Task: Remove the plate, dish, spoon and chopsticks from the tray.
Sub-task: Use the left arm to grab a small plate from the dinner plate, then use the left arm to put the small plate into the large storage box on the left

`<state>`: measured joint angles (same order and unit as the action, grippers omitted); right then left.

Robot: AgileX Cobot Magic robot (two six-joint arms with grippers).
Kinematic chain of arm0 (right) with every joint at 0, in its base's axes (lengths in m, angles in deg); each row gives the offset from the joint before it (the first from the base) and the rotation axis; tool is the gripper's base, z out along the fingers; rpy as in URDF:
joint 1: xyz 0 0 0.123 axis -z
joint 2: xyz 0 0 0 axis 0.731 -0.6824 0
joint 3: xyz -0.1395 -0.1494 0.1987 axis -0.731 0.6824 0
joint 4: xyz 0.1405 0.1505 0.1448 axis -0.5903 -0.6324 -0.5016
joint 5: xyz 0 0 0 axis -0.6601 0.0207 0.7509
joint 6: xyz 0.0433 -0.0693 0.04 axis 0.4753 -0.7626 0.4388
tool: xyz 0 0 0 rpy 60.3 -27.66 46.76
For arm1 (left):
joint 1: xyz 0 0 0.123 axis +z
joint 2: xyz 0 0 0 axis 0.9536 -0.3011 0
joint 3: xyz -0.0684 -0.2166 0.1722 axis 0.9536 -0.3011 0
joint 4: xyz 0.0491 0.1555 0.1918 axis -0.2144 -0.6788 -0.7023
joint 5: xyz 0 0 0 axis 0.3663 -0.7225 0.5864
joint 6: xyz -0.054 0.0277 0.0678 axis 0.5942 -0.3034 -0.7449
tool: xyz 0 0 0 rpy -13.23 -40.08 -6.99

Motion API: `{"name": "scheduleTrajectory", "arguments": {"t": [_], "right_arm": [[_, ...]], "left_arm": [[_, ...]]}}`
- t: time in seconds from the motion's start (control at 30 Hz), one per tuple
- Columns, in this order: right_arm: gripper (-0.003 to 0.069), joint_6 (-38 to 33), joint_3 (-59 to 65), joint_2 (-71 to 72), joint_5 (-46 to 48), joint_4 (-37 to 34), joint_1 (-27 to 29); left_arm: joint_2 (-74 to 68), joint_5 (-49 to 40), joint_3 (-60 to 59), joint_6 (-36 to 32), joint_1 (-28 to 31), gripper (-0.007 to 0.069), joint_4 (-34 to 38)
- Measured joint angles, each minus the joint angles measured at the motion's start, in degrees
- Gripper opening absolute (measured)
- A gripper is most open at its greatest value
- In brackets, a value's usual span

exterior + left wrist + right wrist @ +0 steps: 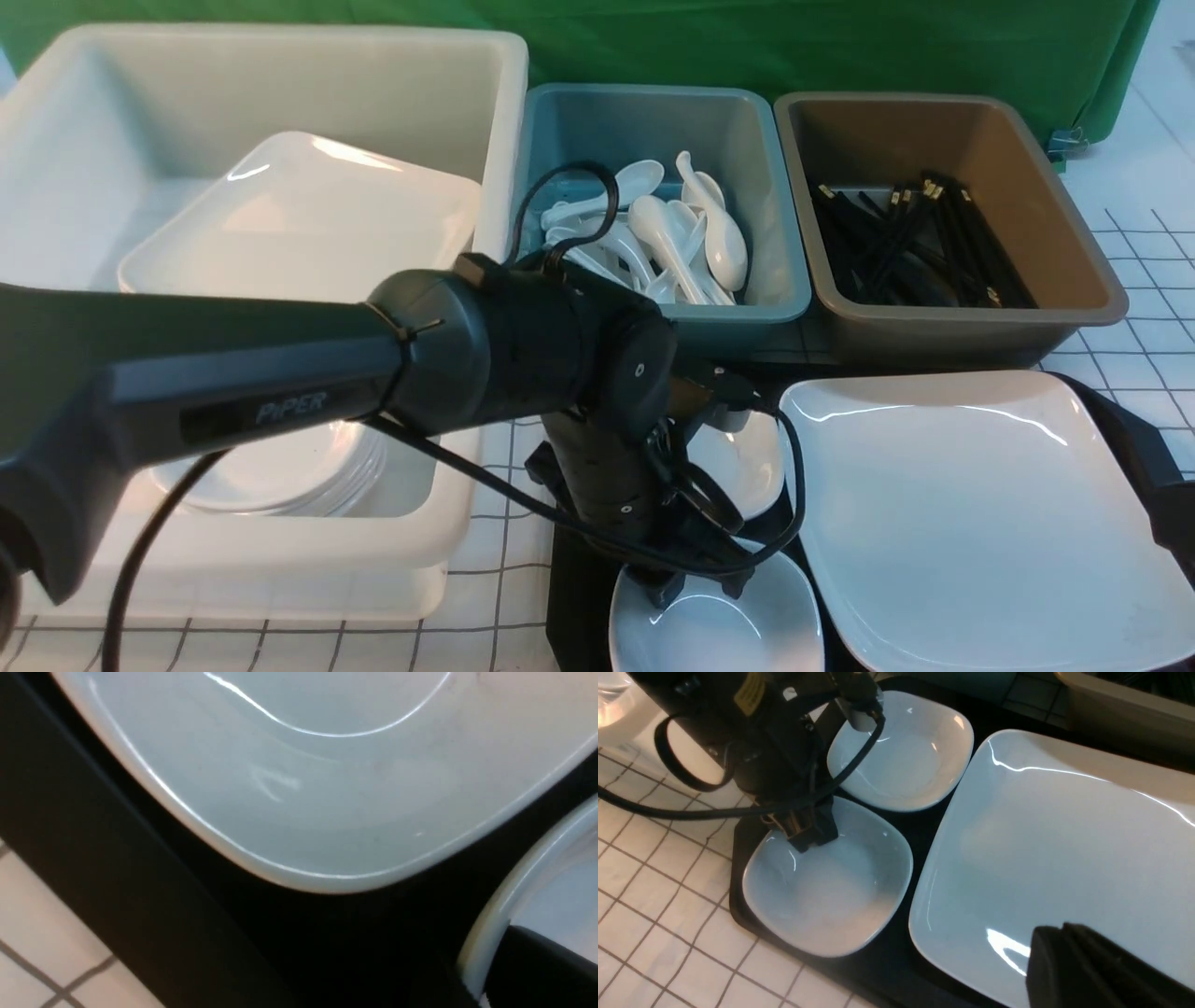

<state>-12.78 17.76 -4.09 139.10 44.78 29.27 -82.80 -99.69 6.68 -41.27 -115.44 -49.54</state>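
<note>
**Front view.**
- The tray (574,607) is black and only partly in frame.
- The near dish (719,625) is small, white and rounded-square, and sits at the tray's near-left corner.
- The far dish (747,462) is of the same kind and sits toward the far-left corner.
- The plate (971,513) fills the right half of the tray.
- The left claw (695,583) points down at the near dish's far rim, so the dish lies directly beneath it.
- Off the tray's left edge is a white bin (280,84) holding plates.
- Beyond the far edge, a blue-grey bin (560,140) holds spoons (672,238) and a brown bin (1046,159) holds chopsticks (915,243). Neither kind shows on the tray.

**Left wrist view.**
- One dark finger (542,970) sits just inside the near dish's (486,933) rim.
- Its partner is out of frame, but the claw is still apart, not yet clamped on the rim.
- The far dish (327,788) lies just beside the near dish, with a strip of tray (140,858) between them.

**Right wrist view.**
- The left claw (805,833) meets the near dish (831,891) at the rim facing the far dish (906,756).
- The right claw (1069,956) hangs over the plate's (1064,835) near part, and its jaws are shut.

**Judgement.** The left arm is the nearer one for the near dish. The dish is squarish, with no long axis to match.
</note>
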Motion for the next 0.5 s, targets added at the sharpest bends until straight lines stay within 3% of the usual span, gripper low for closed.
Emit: {"name": "scheduleTrajectory", "arguments": {"t": [0.1,0.27,0.5], "right_arm": [[0.0010,0.0,0.0,0.0,0.0,0.0,0.0],[0.0010,0.0,-0.4,0.0,0.0,-1.2,0.0],[0.0010,-8.1,-5.5,-0.1,0.2,-9.0,0.0]], "left_arm": [[0.9,-1.0,0.2,0.1,0.0,0.0143,0.3],[6.1,-4.8,2.4,0.0,0.0,0.0026,-0.3],[16.0,-10.3,6.7,-1.9,1.8,0.0015,-0.9]]}}
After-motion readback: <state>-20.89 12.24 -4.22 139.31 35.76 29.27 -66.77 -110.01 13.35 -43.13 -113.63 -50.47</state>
